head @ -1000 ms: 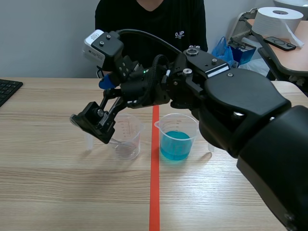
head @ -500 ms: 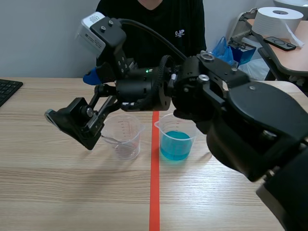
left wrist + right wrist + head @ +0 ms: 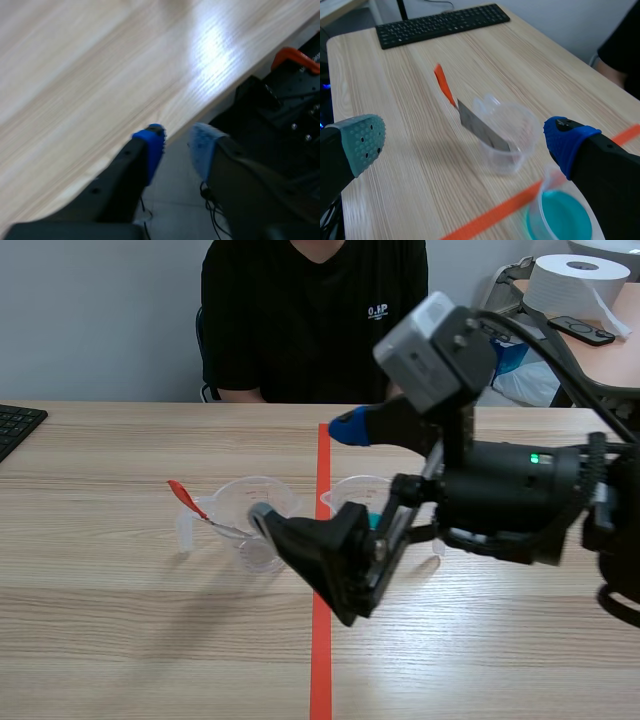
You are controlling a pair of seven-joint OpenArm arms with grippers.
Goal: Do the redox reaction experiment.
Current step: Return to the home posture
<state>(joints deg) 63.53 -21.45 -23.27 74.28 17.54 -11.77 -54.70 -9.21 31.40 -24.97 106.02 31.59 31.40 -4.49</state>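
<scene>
Right claw [image 3: 465,142] wide apart over wooden table [image 3: 400,90]; left claw [image 3: 177,147] narrowly apart at edge.

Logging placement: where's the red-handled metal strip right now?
Scene view: the metal strip leans in the clear beaker, left of the tape line, red handle poking over the rim.

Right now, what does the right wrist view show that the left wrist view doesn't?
Only the right wrist view: the keyboard, the clear beaker with a metal strip leaning into it, the beaker of blue liquid, and the open right pincer. Only the left wrist view: the left pincer, open and empty, at the table edge beside black hardware. Both: the wooden tabletop.
</scene>
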